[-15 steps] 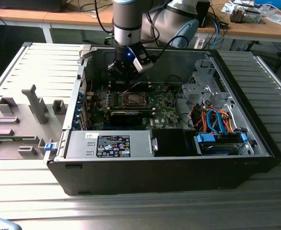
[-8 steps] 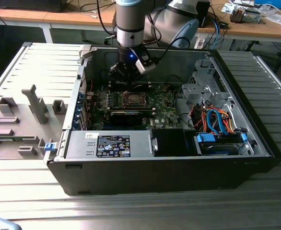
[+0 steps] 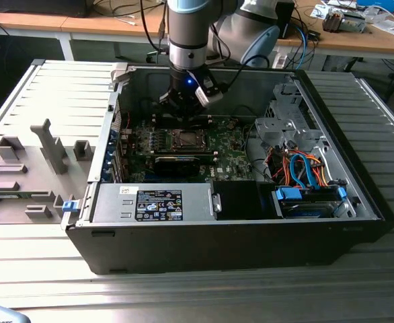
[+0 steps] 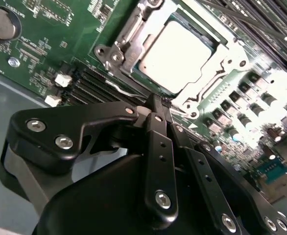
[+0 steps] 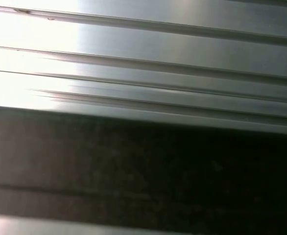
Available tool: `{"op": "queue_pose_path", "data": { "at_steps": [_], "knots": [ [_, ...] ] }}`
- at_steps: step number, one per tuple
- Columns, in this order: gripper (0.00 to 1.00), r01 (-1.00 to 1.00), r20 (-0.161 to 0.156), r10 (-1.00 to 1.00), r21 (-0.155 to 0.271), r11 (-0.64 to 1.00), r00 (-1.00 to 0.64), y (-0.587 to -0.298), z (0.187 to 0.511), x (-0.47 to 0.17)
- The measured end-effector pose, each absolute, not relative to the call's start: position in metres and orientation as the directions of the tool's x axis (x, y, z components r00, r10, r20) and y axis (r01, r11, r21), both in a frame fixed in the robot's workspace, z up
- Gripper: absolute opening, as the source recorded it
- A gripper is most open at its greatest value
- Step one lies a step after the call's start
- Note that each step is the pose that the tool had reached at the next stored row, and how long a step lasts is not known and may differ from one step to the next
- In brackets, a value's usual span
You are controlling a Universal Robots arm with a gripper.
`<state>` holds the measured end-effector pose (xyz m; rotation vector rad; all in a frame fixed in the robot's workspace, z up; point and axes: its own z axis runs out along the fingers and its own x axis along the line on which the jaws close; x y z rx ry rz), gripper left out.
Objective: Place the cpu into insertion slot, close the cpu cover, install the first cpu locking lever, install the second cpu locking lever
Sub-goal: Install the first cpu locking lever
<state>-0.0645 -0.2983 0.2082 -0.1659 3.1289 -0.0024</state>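
case: open, green board inside | cpu: silvery square seated in insertion slot, cpu cover framing it | end effector: clenched, empty, beside socket

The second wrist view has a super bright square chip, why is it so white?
In the second wrist view, light glares off the silvery square cpu, washing it out, and off the green circuit board beside it; the black pincer close by stays dark.

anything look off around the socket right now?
Nothing stands out. The silvery-grey square cpu sits flat and square inside the metal cpu cover frame on the green circuit board; the black gripper is beside the frame's edge.
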Motion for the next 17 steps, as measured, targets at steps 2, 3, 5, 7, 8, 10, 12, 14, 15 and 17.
{"op": "queue_pose_path", "data": {
  "at_steps": [2,3,5,7,8,10,12,14,15,17],
  "knots": [
    [0.11,-0.106,-0.008,-0.106,-0.002,0.994,-0.994,-0.298,0.207,-0.061],
    [0.11,-0.106,-0.008,-0.106,-0.002,0.994,-0.994,-0.298,0.206,-0.06],
    [0.11,-0.106,-0.007,-0.106,-0.002,0.994,-0.994,-0.298,0.202,-0.048],
    [0.11,-0.106,-0.006,-0.106,-0.002,0.994,-0.994,-0.298,0.201,-0.045],
    [0.11,-0.106,-0.006,-0.106,-0.002,0.994,-0.994,-0.298,0.2,-0.044],
    [0.11,-0.109,-0.006,-0.109,-0.002,0.994,-0.994,-0.298,0.2,-0.043],
    [0.11,-0.112,-0.006,-0.112,-0.002,0.994,-0.994,-0.297,0.2,-0.042],
    [0.11,-0.116,-0.007,-0.116,-0.002,0.993,-0.993,-0.296,0.2,-0.041],
    [0.11,-0.118,-0.007,-0.118,-0.002,0.993,-0.993,-0.295,0.2,-0.041],
    [0.11,-0.121,-0.007,-0.121,-0.002,0.993,-0.993,-0.294,0.201,-0.041]
  ]
}}
